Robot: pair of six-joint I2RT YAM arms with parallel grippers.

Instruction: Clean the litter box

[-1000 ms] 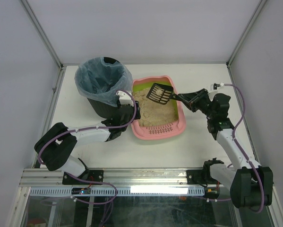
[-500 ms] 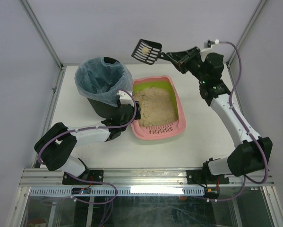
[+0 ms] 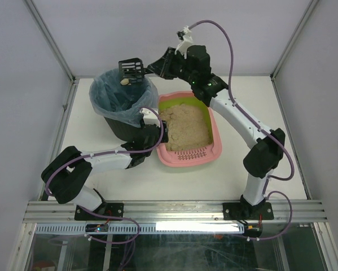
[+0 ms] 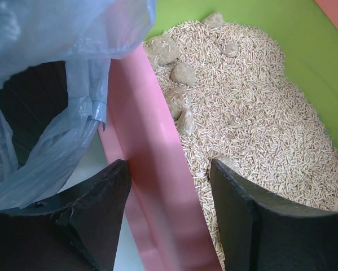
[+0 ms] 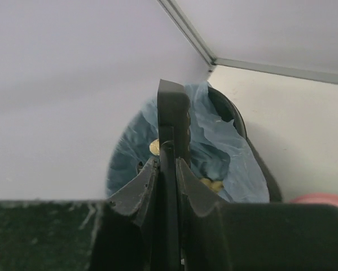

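Up high at the right gripper (image 3: 156, 68): clamped tight on the thin black handle of the scoop (image 3: 131, 68), with both fingers (image 5: 140, 189) squeezing it edge-on in the wrist view. Tipped on its side above the mouth of the bin (image 3: 119, 130): hard black plastic, slotted face, boxy side walls. Just under its lower lip, one small tan clump (image 3: 124, 82), on the lip or off it, cannot tell. Down inside, seen past the scoop (image 5: 173, 113), a couple of yellowish bits lying on the bag (image 5: 228, 149).

On to the bin: round, black, lined with thin crinkly translucent blue plastic folded out over the rim in soft wrinkles.

Right beside it on the white table (image 3: 191, 180), close to the bin's wall, the litter box (image 3: 216, 148): smooth pink plastic, rounded-rectangular, lime-green inner rim, a slotted ledge at the near end. Filled with tan litter (image 3: 185, 127), shown by the left wrist view as short pale pellets (image 4: 253, 113), with several rough grey-brown lumps (image 4: 183, 73) along the left wall.

Down low at the left gripper (image 3: 159, 135): jaws apart, straddling the box's pink left wall (image 4: 152, 186), one matte black finger (image 4: 101, 197) outside next to the blue bag (image 4: 56, 34), the other inside over the pellets.
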